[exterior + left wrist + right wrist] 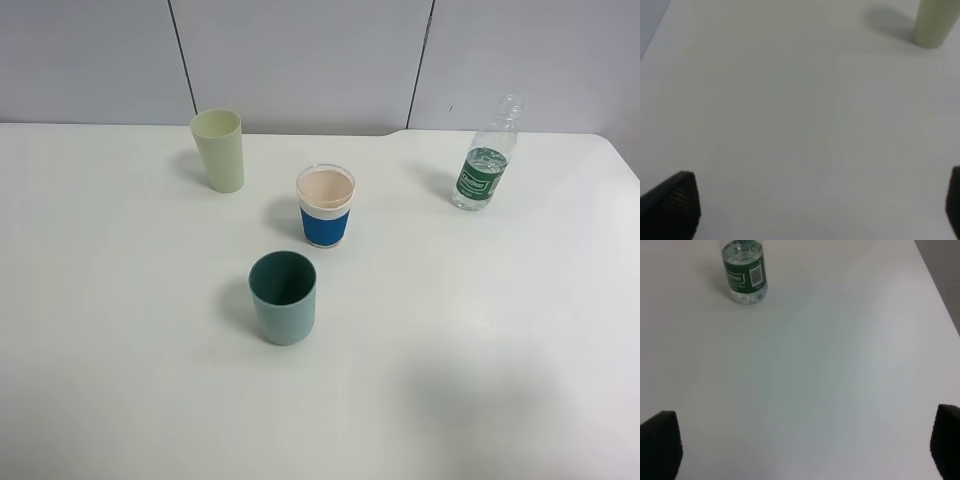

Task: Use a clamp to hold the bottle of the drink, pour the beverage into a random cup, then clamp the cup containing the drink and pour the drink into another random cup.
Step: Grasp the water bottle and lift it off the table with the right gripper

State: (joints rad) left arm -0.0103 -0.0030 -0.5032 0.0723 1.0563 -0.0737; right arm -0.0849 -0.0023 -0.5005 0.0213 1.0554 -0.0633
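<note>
**A:** What was logged on the worktop point(120, 350) from the high camera?

**B:** Four items were recorded, all upright and well apart from one another. The bottle point(486, 160) was placed at the upper right of the frame. It was clear, with a green label, and some clear liquid was made out inside. The tall pale yellow-green tumbler point(219, 150) was noted at the upper left of centre. The white cup with a blue sleeve point(325, 207) was set near the middle of the frame. The teal cup point(283, 297) was seen below it, slightly to the left. Whether any cup held liquid could not be told.

**A:** Were the claws observed?

**B:** None was caught by the high camera. In the left wrist view the left claw point(812, 205) was recorded spread wide. One ribbed black fingertip point(672, 205) was seen at each edge of the picture, with only bare worktop between them. The foot of the tumbler was seen ahead of that claw, well apart from it.

**A:** And the other side?

**B:** The right claw point(802, 445) was likewise logged wide apart, and nothing was gripped. Only the dark tips were visible, at the two edges of the right wrist view. The bottle was seen ahead of it, well apart and untouched.
</note>
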